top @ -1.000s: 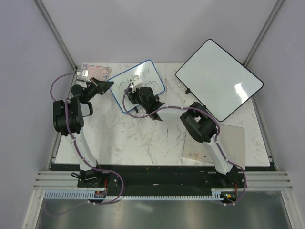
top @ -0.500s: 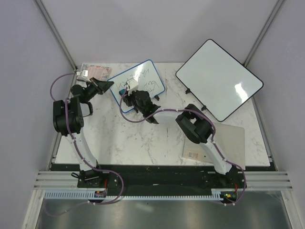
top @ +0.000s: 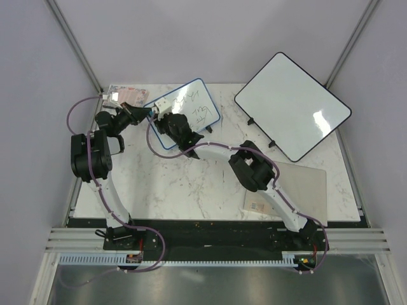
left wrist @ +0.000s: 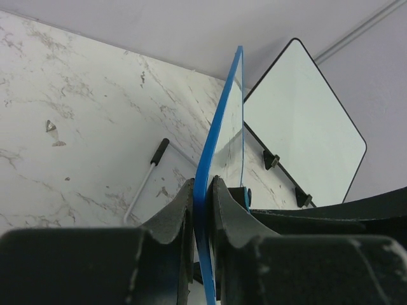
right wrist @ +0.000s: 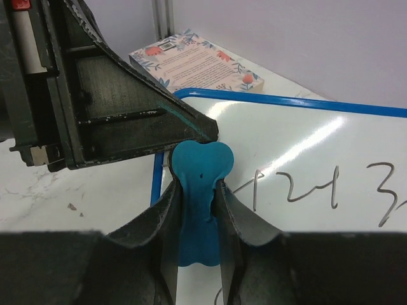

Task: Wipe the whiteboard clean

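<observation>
Top external: the whiteboard [top: 197,105] is at the far left of the marble table [top: 191,184], between a floral card [top: 130,95] and the black-framed board [top: 292,105]. Left gripper [top: 145,112] is clamped on its left edge. Left wrist confirms: blue frame [left wrist: 219,121] pinched between both fingers, board tilted up off the marble. Right gripper [top: 159,114] is over the board's left end, closed on a blue eraser [right wrist: 200,165]. Eraser head is just below the left fingertip, beside the handwriting [right wrist: 296,190]; contact with the white face cannot be told
</observation>
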Available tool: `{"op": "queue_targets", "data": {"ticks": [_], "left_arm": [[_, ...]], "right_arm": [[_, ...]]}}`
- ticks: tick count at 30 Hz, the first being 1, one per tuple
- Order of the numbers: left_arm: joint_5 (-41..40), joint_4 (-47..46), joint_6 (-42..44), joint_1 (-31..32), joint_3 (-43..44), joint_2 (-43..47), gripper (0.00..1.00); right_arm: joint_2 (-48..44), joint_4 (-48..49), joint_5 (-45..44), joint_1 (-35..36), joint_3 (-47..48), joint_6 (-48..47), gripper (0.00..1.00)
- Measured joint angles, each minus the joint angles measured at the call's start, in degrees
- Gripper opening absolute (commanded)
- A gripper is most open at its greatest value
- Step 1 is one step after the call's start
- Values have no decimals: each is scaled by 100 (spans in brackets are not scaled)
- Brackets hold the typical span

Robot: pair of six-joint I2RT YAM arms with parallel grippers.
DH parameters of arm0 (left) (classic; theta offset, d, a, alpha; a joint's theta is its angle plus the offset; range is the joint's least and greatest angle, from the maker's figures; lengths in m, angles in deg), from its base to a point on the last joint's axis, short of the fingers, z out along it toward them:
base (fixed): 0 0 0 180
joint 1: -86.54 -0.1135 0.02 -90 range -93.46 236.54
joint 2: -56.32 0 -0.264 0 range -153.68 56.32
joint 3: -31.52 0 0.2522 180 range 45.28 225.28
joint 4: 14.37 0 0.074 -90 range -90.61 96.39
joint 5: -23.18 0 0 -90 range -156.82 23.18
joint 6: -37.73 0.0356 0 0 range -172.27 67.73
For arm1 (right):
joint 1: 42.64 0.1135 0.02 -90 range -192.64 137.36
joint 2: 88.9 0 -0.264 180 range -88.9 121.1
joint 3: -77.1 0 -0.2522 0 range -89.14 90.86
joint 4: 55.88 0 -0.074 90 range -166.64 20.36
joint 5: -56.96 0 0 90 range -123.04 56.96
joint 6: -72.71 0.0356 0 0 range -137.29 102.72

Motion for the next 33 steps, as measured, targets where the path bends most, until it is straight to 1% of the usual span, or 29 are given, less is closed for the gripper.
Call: {"op": "queue_targets", "data": {"ticks": [10,14,23,33], "left_arm": [[-365,70,37,-4,0,11,2],[-374,81,39,-4,-2,11,2],[-374,245,103,-2,-2,74,2],[-411,372,127,0,-7,118,2]], "right_arm": [[402,-616,-444,66,870,-197,0],[433,-621,-597,92,905,-229,0],[435,-616,-632,76,909,-127,0],[428,-616,-422,-120,909,136,0]]}}
